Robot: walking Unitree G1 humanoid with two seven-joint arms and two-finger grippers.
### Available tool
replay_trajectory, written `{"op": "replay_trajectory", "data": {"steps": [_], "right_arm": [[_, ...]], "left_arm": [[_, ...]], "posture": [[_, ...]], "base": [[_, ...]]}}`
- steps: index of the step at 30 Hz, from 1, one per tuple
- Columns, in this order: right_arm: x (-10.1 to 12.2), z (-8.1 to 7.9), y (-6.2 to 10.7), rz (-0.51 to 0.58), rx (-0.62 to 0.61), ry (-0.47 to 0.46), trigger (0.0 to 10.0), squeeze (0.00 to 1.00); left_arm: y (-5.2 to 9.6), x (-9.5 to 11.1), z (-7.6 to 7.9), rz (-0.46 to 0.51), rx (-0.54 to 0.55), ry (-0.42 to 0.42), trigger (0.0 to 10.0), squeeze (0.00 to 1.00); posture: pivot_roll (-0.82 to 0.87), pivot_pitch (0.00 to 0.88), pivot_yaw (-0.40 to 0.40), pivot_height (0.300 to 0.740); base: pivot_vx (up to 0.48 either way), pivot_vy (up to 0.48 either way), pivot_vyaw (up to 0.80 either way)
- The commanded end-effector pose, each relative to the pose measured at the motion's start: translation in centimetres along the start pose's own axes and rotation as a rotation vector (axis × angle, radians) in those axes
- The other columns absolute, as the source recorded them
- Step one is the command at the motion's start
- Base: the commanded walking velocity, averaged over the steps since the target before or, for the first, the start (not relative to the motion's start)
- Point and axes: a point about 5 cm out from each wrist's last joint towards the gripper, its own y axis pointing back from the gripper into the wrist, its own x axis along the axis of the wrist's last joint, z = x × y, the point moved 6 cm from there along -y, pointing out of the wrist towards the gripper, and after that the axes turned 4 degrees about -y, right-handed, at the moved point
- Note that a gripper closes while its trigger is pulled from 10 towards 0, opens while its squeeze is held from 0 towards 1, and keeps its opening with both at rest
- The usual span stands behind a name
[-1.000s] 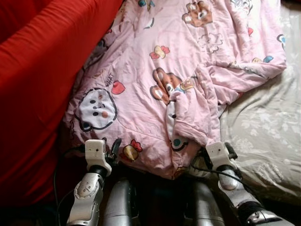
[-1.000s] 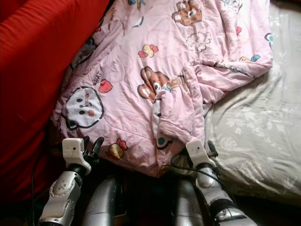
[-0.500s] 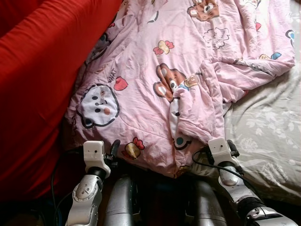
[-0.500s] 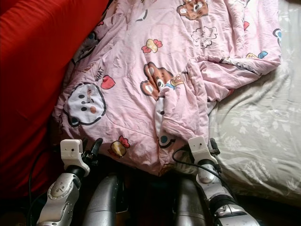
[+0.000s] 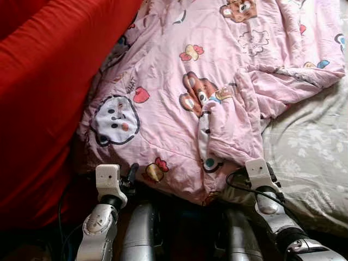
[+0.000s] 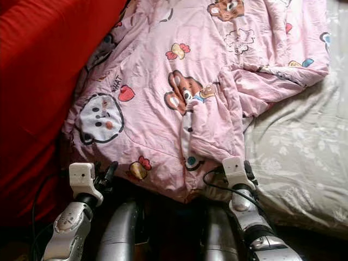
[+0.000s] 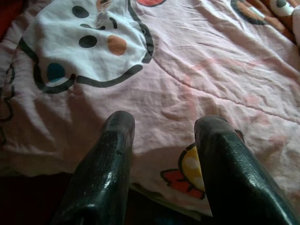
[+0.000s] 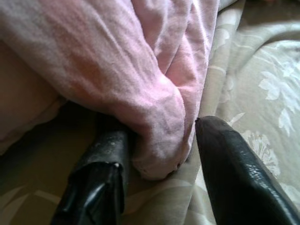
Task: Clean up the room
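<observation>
right wrist view: right gripper (image 8: 159,154) fingers spread apart, a soft rolled fold of the pink quilt (image 5: 217,81) between them, not pinched, over the grey floral bed sheet (image 5: 310,157). left wrist view: left gripper (image 7: 161,136) fingers apart at quilt edge. head views: wrinkled cartoon-print quilt at 12 o'clock, red blanket (image 5: 49,81) at 10.

The right gripper (image 8: 159,154) has its two black fingers (image 8: 234,173) spread apart around a bunched fold of the pink quilt (image 8: 117,70). The fold's rounded end sits between them, resting on the grey floral sheet (image 8: 262,75).
</observation>
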Motion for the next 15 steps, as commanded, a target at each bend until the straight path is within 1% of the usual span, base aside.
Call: {"op": "replay_trajectory", "data": {"steps": [1,11,15], "right_arm": [[-2.47,-0.05,0.76,-0.074,-0.004,0.008,0.0,0.0],[-2.78,0.2,0.87,-0.081,-0.016,-0.001,0.0,0.0],[-3.06,0.49,0.94,-0.088,-0.028,-0.01,0.0,0.0]], "left_arm": [[0.86,-1.39,-0.75,-0.056,0.022,-0.001,10.0,0.0],[0.87,-1.31,-1.11,-0.059,0.03,-0.008,10.0,0.0],[0.65,-1.26,-1.3,-0.06,0.034,-0.014,10.0,0.0]], "posture": [[0.1,0.41,0.085,0.638],[0.1,0.414,0.089,0.638],[0.1,0.41,0.088,0.638]], "base": [[0.0,0.0,0.0],[0.0,0.0,0.0],[0.0,0.0,0.0]]}}
